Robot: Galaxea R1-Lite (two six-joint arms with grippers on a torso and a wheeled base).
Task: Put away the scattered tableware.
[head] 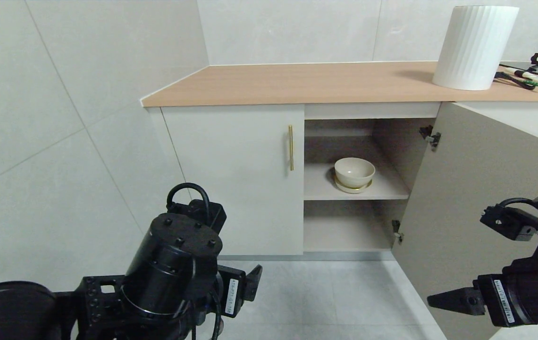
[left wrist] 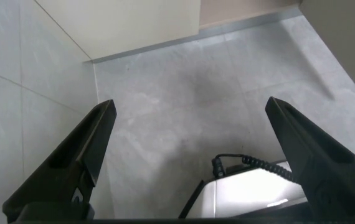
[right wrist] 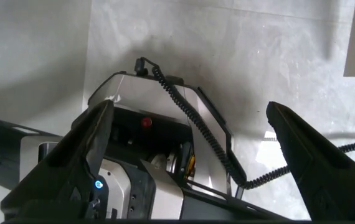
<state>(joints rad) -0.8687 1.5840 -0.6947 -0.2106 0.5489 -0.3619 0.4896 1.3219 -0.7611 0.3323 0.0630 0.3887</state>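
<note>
Left gripper (left wrist: 190,106): fingers wide apart, nothing held, low over the floor (left wrist: 184,81) on the near left. Right gripper (right wrist: 190,107): also spread and empty, low on the near right beside the open door (head: 467,189).

The bowl (head: 354,172) stood upright on a plate (head: 351,189) on the middle shelf (head: 391,190) of the cabinet (head: 231,174), right bay. A few utensils (head: 531,78) lay on the counter (head: 297,82), far right.

I judged the bowl glazed ceramic: stiff, moderately heavy, slick and chippable. I would pinch the rim, one finger inside and one outside. The plate sits flat with a thin edge, which makes it hard to get under. The utensils looked light and slim, so I would pinch them across the middle.
</note>
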